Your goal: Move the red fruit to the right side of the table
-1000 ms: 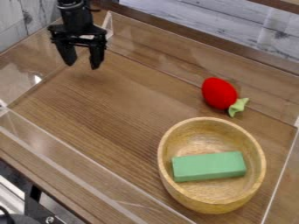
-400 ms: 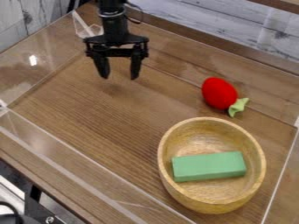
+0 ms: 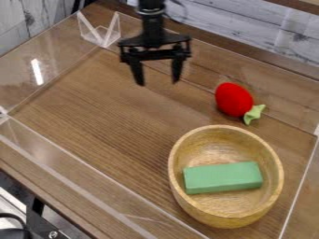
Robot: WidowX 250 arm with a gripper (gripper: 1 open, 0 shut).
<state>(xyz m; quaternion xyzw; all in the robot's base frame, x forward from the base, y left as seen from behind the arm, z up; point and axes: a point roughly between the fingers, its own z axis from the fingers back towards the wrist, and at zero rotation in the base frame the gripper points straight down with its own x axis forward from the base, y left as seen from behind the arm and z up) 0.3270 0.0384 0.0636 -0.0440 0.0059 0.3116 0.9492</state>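
Pincer: we see our gripper [image 3: 159,75] pointing straight down over the far middle of the table [image 3: 100,121], its dark jaws spread wide with nothing between them.

Grasp: we hold nothing; the tips hang over bare wood grain.

Red fruit: the red fruit [image 3: 233,97] lies on the tabletop to the right of the pincer and a little nearer to us, close by but clearly apart from the jaws. Its green leafy cap points right and toward us, and it rests on its side.

Fruit's neighbours: just near of it sits the wooden bowl [image 3: 206,138], which holds a green block [image 3: 223,177]; fruit and bowl rim look close, yet we cannot tell whether they touch.

Progress: we judge the carrying not yet begun. The fruit has not been gripped or lifted, though it already lies in the right half of the table.

What is left: we reckon we must bring the pincer over the fruit, lower it, close on the body, and set it down nearer the clear wall [image 3: 299,121] on the right.

Caution: we expect the rounded body may slip, and the bowl rim leaves little room on the near side.
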